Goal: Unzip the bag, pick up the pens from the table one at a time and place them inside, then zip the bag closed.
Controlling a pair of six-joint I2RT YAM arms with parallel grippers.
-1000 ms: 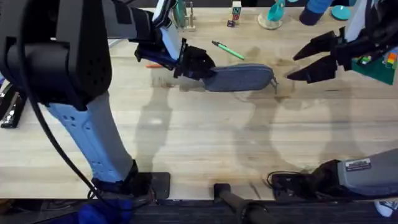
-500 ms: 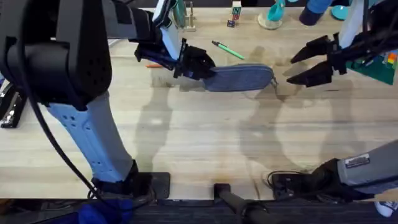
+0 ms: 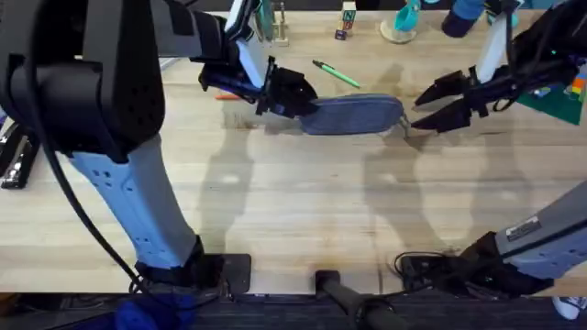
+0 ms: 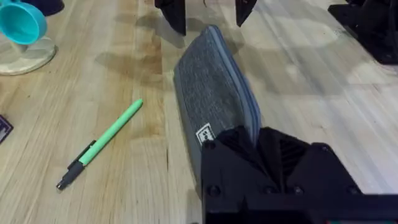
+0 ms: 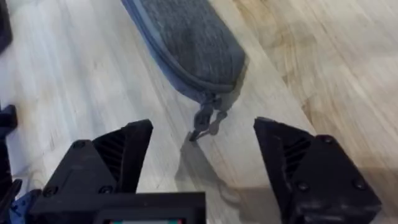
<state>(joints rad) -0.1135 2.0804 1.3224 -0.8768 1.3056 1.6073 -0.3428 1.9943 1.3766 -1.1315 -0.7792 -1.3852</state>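
A grey-blue bag lies zipped on the wooden table. The left gripper is clamped on the bag's left end. The right gripper hovers with its 2 fingers spread wide beside the zipper pull. A green pen lies just behind the bag.

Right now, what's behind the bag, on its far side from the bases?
The green pen lies on the table just beyond the bag. An orange pen peeks out, mostly hidden under the left hand.
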